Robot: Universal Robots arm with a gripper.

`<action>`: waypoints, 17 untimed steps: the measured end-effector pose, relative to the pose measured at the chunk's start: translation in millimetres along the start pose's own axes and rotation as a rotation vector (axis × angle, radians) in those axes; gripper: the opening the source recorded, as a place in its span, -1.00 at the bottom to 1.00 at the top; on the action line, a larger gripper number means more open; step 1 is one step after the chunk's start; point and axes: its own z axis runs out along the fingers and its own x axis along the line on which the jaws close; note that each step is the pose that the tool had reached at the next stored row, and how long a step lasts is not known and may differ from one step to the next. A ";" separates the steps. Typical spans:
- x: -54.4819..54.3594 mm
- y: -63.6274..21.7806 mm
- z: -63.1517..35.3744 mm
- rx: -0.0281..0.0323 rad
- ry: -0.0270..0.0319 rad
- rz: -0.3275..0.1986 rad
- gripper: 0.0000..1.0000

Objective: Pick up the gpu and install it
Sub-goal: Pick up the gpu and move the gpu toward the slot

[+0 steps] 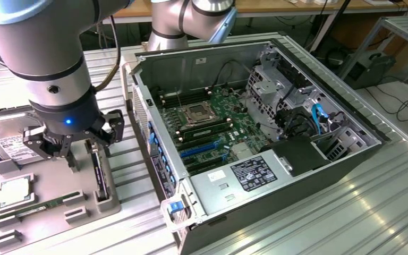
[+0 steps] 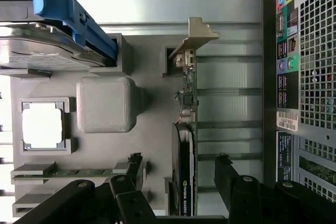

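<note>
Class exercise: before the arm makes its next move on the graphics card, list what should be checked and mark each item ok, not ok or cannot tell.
1. Black gripper open: ok.
2. Thin green circuit card with round black fan on edge between its fingers: ok.
3. Fingers clear of the card: ok.
4. Card seated in grey plastic tray slot: ok.
5. Dark computer case open, green motherboard exposed: ok.
6. Blue expansion slot free of a card: ok.

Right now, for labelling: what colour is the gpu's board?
Green; the gpu shows best in wrist view.
</note>
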 end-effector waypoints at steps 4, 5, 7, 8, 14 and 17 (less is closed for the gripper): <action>-3.9 -1.6 37.1 0.0013 0.0184 0.001 0.33; -4.7 -1.6 40.5 0.0024 0.0180 0.001 -0.01; -5.1 -1.9 46.8 0.0027 0.0183 0.003 -0.45; -5.1 -1.9 46.8 0.0027 0.0183 0.003 -0.45; -5.3 -1.3 31.9 0.0025 0.0183 0.003 -0.45; -5.4 -1.1 27.7 0.0025 0.0183 0.003 -0.45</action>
